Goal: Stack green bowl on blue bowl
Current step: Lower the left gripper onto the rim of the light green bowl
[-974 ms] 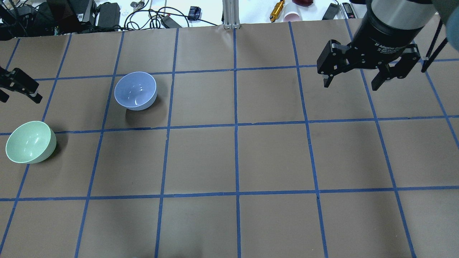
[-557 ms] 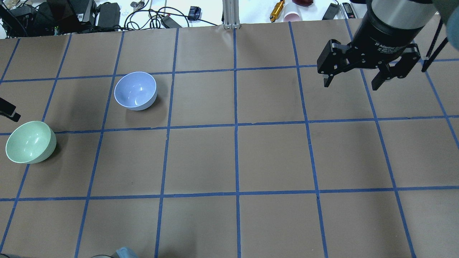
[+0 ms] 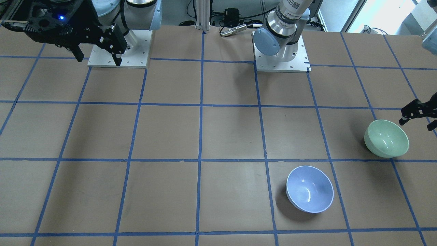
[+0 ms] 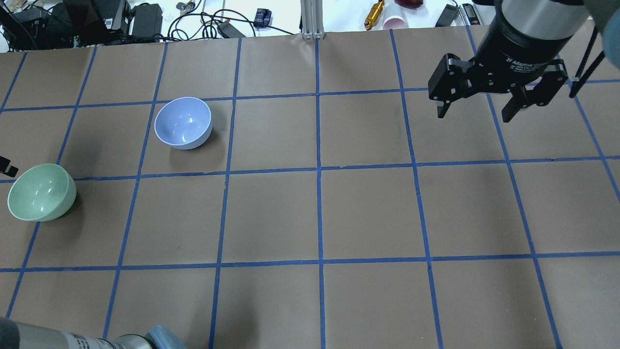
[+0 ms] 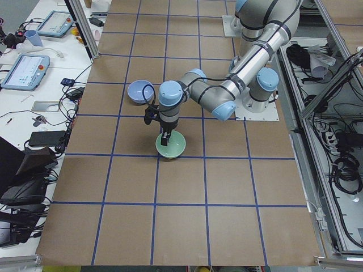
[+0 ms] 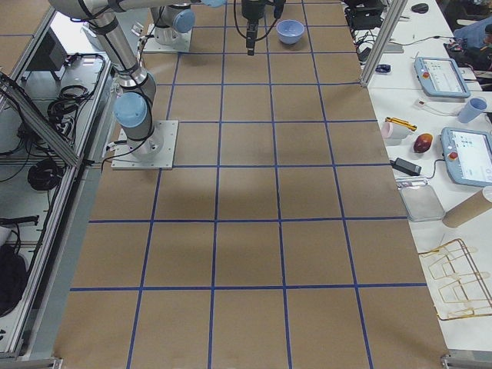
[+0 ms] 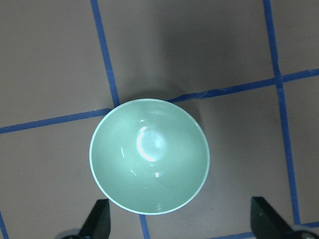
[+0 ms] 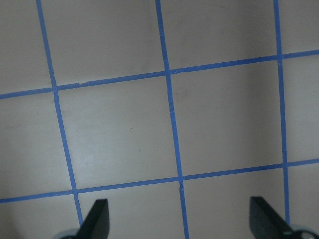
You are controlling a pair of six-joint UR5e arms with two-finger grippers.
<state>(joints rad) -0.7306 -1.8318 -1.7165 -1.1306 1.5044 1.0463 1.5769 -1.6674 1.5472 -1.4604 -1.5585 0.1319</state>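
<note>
Only the tips of the left fingers (image 7: 97, 219) show, spread wide beside the green bowl (image 7: 149, 162); right fingers (image 8: 97, 219) wide too.

The counter (image 4: 368, 208) was covered in brown paper gridded with blue tape (image 4: 318, 169); two bowls, green (image 4: 41, 192) and blue (image 4: 183, 122), were set apart on it.

Table (image 4: 368, 213) covered in brown paper; blue tape grid (image 4: 318, 169) splits it into squares; aluminium post (image 4: 310, 19) at 12 o'clock in overhead view, cable clutter (image 4: 193, 19) at 11; white side bench (image 6: 442, 115) at 3 o'clock in right-side view holds screen pendant (image 6: 467, 156), cardboard tube (image 6: 469, 207), wire rack (image 6: 461, 280); bright glazing (image 3: 372, 15) at 1 o'clock in front view; soft shadows on paper
</note>
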